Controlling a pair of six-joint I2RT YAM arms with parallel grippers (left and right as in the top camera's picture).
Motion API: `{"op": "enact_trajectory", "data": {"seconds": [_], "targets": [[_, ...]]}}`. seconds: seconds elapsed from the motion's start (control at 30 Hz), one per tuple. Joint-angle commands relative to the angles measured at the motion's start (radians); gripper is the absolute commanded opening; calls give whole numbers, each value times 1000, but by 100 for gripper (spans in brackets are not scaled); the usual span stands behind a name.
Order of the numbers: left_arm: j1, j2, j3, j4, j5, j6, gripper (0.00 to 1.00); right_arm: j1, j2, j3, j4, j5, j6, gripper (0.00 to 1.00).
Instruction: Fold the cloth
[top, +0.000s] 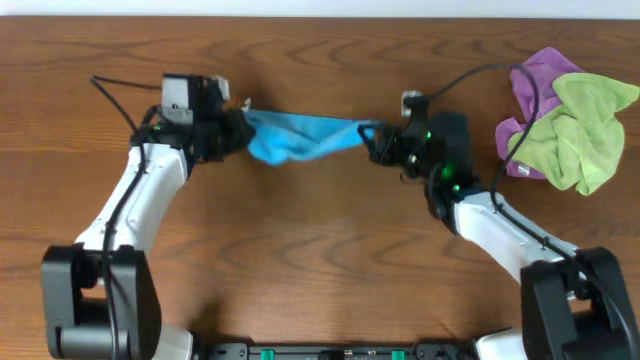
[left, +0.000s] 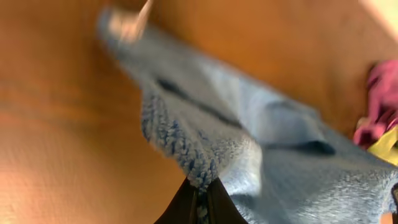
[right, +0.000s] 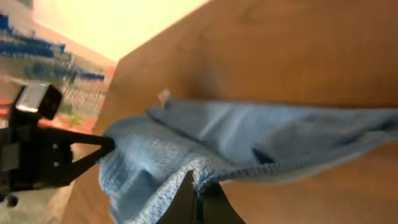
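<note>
A blue cloth (top: 300, 138) hangs stretched between my two grippers above the wooden table, sagging in the middle. My left gripper (top: 238, 128) is shut on the cloth's left end; the left wrist view shows the fuzzy blue edge (left: 205, 155) pinched between the dark fingers (left: 200, 202). My right gripper (top: 368, 138) is shut on the cloth's right end; in the right wrist view the blue hem (right: 236, 140) is clamped between the fingers (right: 199, 199), and the left gripper (right: 56, 152) shows at the cloth's far end.
A heap of purple (top: 535, 85) and lime-green (top: 585, 130) cloths lies at the table's far right, also glimpsed in the left wrist view (left: 379, 118). Black cables run along both arms.
</note>
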Motion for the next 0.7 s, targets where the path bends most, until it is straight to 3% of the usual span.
{"op": "enact_trajectory", "data": {"seconds": [0.0, 0.23, 0.4, 0.67], "targets": [[-3, -2, 49, 27, -60, -48, 6, 5, -13, 105, -43, 79, -50, 2], [-3, -2, 134, 108, -67, -92, 6, -18, -13, 328, -298, 136, -180, 2], [-3, -2, 185, 72, -63, -86, 6, -21, -14, 355, -336, 116, -191, 1], [-3, -8, 194, -183, -58, 63, 6, -21, -26, 355, -484, 26, -204, 2]]}}
